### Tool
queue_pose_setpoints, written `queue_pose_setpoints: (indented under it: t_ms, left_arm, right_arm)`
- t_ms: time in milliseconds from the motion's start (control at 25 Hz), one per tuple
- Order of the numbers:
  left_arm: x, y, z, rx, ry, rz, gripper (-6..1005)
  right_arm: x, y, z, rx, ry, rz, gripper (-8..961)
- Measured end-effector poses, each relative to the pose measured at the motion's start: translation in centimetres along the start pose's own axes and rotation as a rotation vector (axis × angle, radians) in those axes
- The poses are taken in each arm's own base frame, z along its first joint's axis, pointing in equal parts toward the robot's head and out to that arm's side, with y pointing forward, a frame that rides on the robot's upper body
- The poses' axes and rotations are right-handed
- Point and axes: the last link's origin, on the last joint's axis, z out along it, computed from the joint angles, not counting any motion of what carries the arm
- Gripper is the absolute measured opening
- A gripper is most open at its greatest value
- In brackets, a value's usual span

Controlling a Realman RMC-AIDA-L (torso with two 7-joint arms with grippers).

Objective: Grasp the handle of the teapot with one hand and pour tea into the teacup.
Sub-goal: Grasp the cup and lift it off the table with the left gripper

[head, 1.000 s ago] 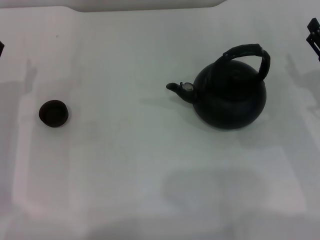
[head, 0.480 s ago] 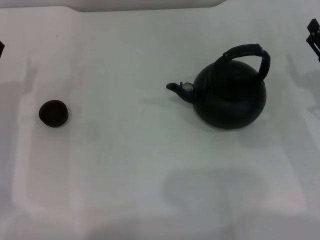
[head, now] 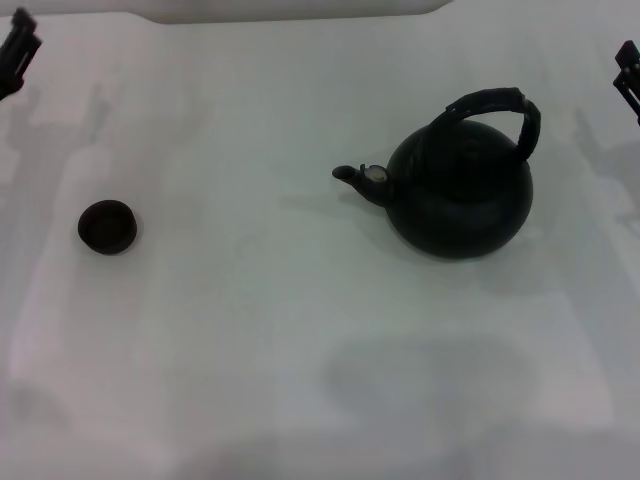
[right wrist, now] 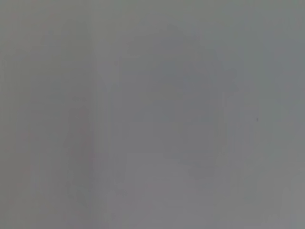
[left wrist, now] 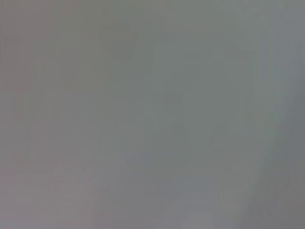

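Observation:
In the head view the round black teapot [head: 462, 195] stands on the white table right of centre, its short spout [head: 358, 178] pointing left. Its arched black handle [head: 495, 108] loops upright over the top. The small dark teacup [head: 107, 226] sits far to the left, well apart from the pot. My left gripper [head: 17, 50] shows at the far left edge, behind the cup. My right gripper [head: 628, 70] pokes in at the far right edge, beyond the pot. Neither touches anything. Both wrist views show only plain grey surface.
The white table [head: 300, 330] stretches wide between cup and pot and toward the front. A pale raised edge [head: 300, 10] runs along the back.
My left gripper has moved up and inward along the far left edge, and its shadow shifted with it. The teapot, teacup and right gripper have not moved.

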Motion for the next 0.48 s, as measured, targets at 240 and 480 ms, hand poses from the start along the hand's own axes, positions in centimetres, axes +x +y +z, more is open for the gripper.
queue_pose_setpoints:
  t_ms: [240,480]
  left_arm:
    - [2.8,-0.7,3.8,-0.121,-0.171,-0.042,877]
    - [5.3,-0.1,5.9,-0.188,-0.286,0.007,878]
  right_arm:
    - [0.0,0.0,0.1,-0.001,0.002,0.000,854]
    - [0.0,0.0,0.1,-0.001,0.003,0.000,854]
